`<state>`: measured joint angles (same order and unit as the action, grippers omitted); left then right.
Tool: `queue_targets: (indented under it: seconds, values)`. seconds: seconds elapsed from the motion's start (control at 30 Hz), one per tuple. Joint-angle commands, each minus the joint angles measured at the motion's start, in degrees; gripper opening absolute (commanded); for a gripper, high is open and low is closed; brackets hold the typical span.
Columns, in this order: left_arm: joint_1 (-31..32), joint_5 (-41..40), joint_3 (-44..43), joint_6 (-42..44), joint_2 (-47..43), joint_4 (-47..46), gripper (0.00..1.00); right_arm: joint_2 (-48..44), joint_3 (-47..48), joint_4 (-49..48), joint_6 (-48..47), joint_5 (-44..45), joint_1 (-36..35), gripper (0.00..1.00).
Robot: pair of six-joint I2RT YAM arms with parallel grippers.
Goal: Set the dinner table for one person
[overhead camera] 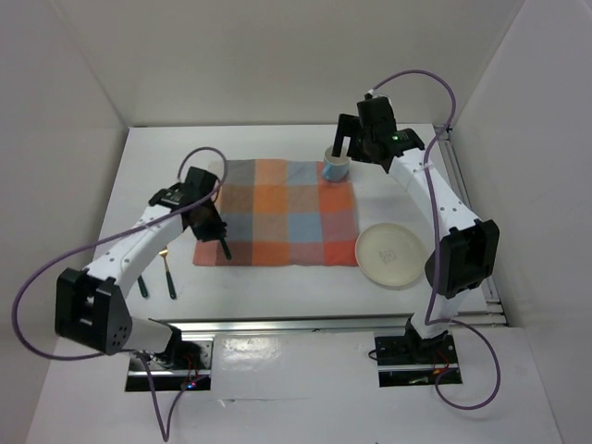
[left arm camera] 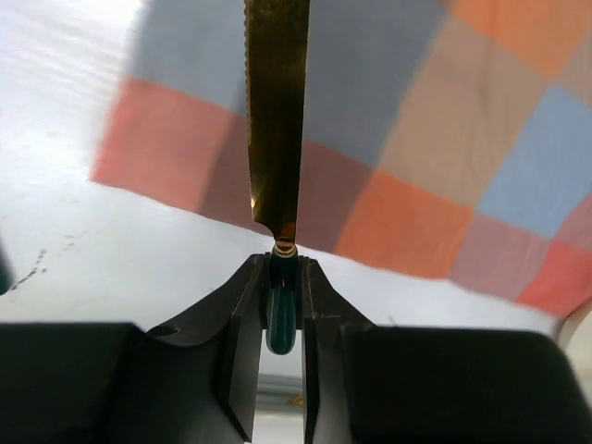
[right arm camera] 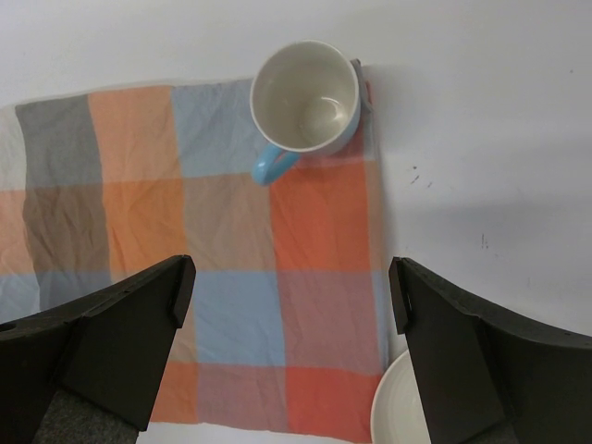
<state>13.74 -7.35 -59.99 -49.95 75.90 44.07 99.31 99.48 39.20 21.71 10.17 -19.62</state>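
A: Where does the left hand [left arm camera: 280, 277] stand?

B: Over the near left corner of the checked cloth mat [overhead camera: 277, 217], clenched on the dark teal handle of a knife [left arm camera: 276, 120]. The gold serrated blade runs out ahead of the hand, across the mat's edge and over its squares. Whether the blade touches the cloth cannot be told.

A: And the right hand [right arm camera: 291, 277]?

B: Released. Its two fingers are spread wide with nothing between them. It hangs above the far right part of the mat, and the mug [right arm camera: 305, 97] is ahead of it, apart from both fingers.

A: How does the mug sit?

B: Upright on the mat's far right corner, white inside. In the right wrist view its light blue handle points down and left, over the cloth.

A: And the dinner table itself?

B: The white tabletop [overhead camera: 277, 287] carries everything, with a metal rail along its near edge and the mat lying about its middle. A cream plate [overhead camera: 392, 254] rests on the bare tabletop just beside the mat's near right corner. Two dark-handled utensils [overhead camera: 168, 276] lie on the tabletop to the near left of the mat, beside the left arm. One has a gold head, but they are too small to say what kind they are.
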Motion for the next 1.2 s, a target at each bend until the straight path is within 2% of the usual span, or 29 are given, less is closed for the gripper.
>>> queue_targets:
  seconds: [0.0,0.1,0.17,0.3,0.53,0.7,0.93,1.07,1.17]
  values:
    - [7.25,1.56,-7.74,5.39,6.17,-1.18,0.00,-3.77,-2.53,-0.44,-0.45,1.69,0.80,1.00]
    - [17.60,2.26,-15.38,6.10,15.22,-0.66,0.00,-6.83,-5.86,-1.50,0.08,-0.85,3.87,1.00]
    - [20.53,3.83,-21.19,5.48,22.17,-0.66,0.00,-8.07,-7.89,-2.02,0.08,-5.07,7.20,1.00]
    - [25.80,8.65,-27.88,2.85,30.35,-4.08,0.00,-12.28,-10.18,-2.73,0.08,-5.69,11.70,1.00]
    - [28.53,14.03,-39.32,-0.23,43.01,-6.90,0.00,-18.17,-14.40,-4.21,0.08,-3.85,18.91,1.00]
    - [29.15,13.33,-47.31,-3.91,49.69,-6.90,0.00,-18.71,-15.72,-4.92,0.08,-4.46,20.14,1.00]
    - [29.15,13.42,-57.77,-3.92,58.48,-5.31,0.00,-19.24,-17.48,-4.92,0.08,-5.60,20.67,1.00]
    - [29.15,14.12,-59.90,-3.92,61.12,-4.44,0.00,-19.24,-18.09,-4.40,0.08,-5.60,20.67,1.00]
    - [29.15,14.12,-61.21,-4.45,62.44,-4.44,0.21,-21.25,-20.98,-4.40,0.08,-5.08,20.67,1.00]
